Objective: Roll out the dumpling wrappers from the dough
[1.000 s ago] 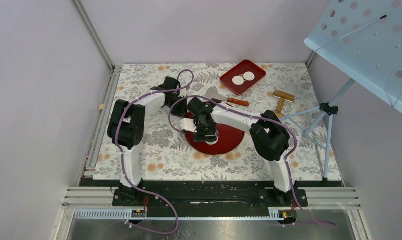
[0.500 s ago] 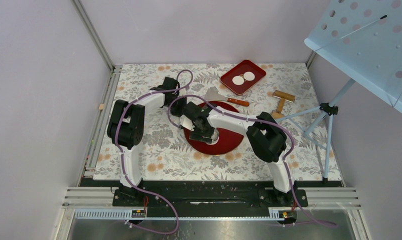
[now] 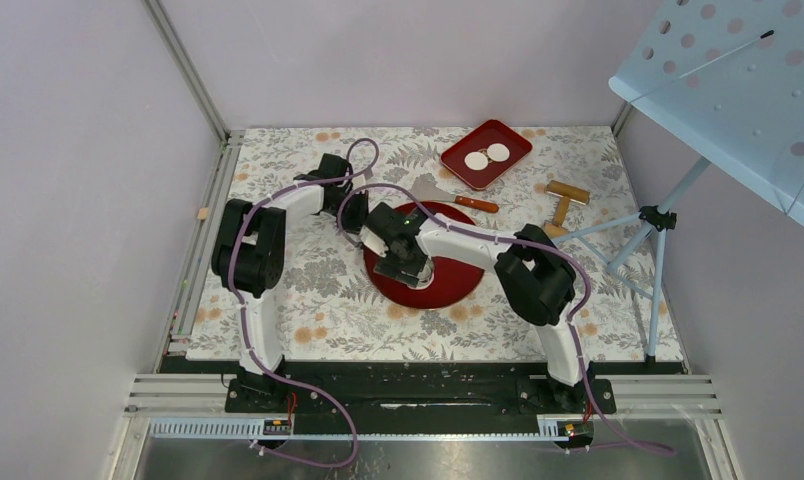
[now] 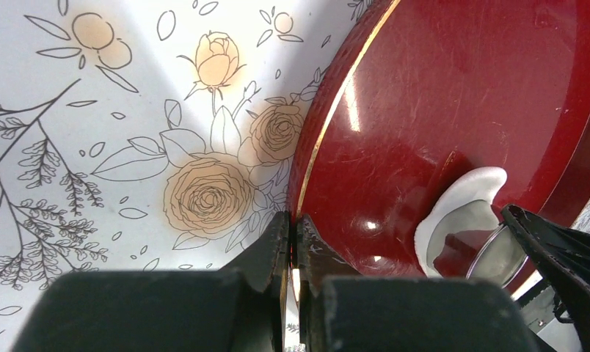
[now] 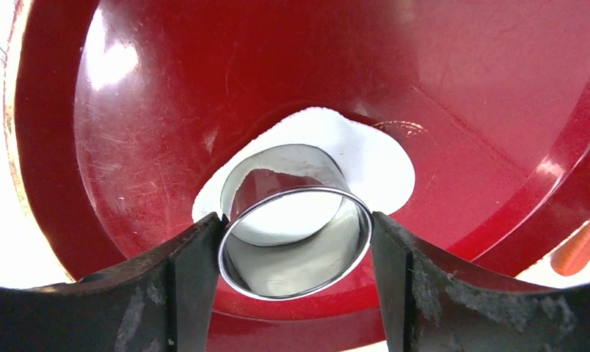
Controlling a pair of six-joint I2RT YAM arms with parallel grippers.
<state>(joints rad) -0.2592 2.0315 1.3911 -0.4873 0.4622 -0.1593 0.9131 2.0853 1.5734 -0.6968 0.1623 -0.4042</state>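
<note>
A round red plate point(image 3: 463, 278) lies mid-table. On it lies the flattened white dough point(image 5: 376, 158), which also shows in the left wrist view point(image 4: 472, 187). My right gripper point(image 5: 296, 242) is shut on the metal ring cutter point(image 5: 307, 268), which stands pressed into the dough, and dough shows inside the ring. My left gripper point(image 4: 292, 227) is shut on the plate's left rim point(image 4: 318, 161). In the top view the right gripper point(image 3: 408, 262) is over the plate's left half. Two round white dumpling wrappers point(image 3: 476, 160) point(image 3: 498, 152) lie in a red rectangular tray point(image 3: 513, 135) at the back.
A spatula with a wooden handle point(image 3: 448, 196) lies behind the plate. A wooden roller point(image 3: 563, 202) lies at the right. A blue tripod stand point(image 3: 650, 225) reaches over the table's right edge. Flowered cloth point(image 3: 308, 300) covers the table.
The right gripper with the ring cutter has turned a little. The red plate has shifted slightly left with the left gripper.
</note>
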